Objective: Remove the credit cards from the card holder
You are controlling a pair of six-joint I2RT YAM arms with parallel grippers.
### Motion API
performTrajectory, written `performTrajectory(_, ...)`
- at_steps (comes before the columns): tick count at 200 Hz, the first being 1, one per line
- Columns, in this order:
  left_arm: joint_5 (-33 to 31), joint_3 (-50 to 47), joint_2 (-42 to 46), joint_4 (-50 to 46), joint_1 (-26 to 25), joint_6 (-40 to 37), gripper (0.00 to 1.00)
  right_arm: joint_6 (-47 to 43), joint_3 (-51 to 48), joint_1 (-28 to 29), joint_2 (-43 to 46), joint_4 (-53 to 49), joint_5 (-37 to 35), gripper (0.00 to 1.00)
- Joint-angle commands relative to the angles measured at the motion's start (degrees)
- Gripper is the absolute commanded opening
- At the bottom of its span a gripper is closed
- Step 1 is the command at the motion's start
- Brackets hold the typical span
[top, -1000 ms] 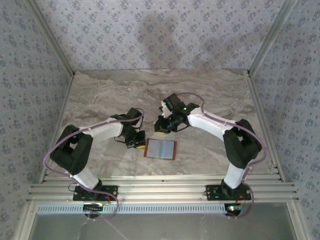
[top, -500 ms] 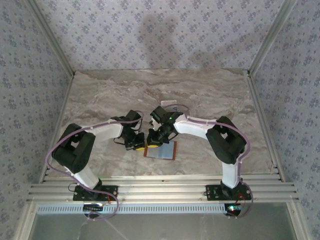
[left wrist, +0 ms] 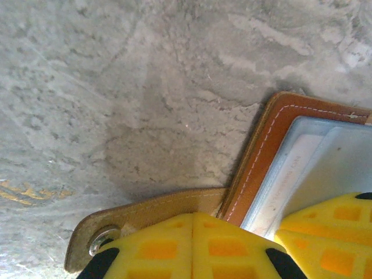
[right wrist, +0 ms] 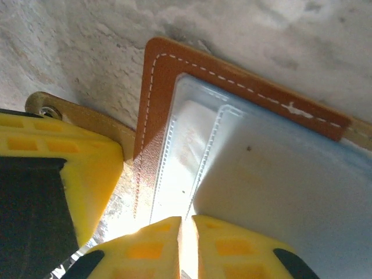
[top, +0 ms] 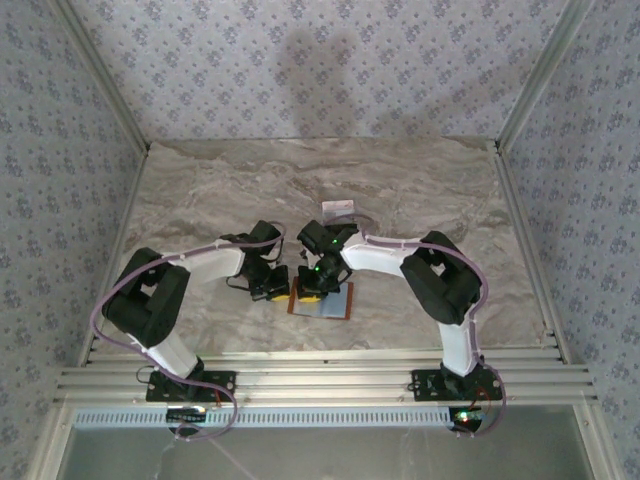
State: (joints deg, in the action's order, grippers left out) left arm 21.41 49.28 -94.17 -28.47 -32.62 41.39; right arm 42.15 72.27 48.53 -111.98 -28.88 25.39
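Right arm has swung in from the wallet's 1 o'clock side, so the right gripper (top: pixel 313 291) now sits over the 9 o'clock half of the small flat brown leather-look card holder (top: pixel 336 304); the left arm hasn't budged. Top view: the holder lies open on the grey marble table (top: pixel 200 190), down toward 6 o'clock, with the left gripper (top: pixel 271 284) parked at its 9 o'clock edge. One pale silvery-white credit card (top: pixel 338 210) lies on the marble at 12 o'clock from the holder, well apart. Left wrist view: the yellow pads are pressed together, sitting over the tan strap tab with its metal snap (left wrist: pixel 154 210). At 3 o'clock, another pale card (left wrist: pixel 289 177) is tucked in the grey-blue pocket. Right wrist view: the pads hang over the pocket's edge at 6 o'clock with just a thin bright slit between them. Honestly can't tell if they're pinching anything.
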Motion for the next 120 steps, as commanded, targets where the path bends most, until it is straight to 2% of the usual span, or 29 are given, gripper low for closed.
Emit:
performTrajectory(1,-0.3,-0.8,0.0,-0.9,-0.2,-0.8,0.08,-1.5,0.4,0.4,1.5,-8.2,-6.8,0.20)
performTrajectory(91,-0.1,2.3,0.5,-3.3,-0.3,-1.6,0.09,-3.7,4.6,2.0,4.1,-23.4,-22.4,0.38)
performTrajectory(120,-0.1,3.1,0.4,-4.0,-0.3,-1.9,0.08,-3.4,4.8,2.3,4.4,-25.6,-24.9,0.44)
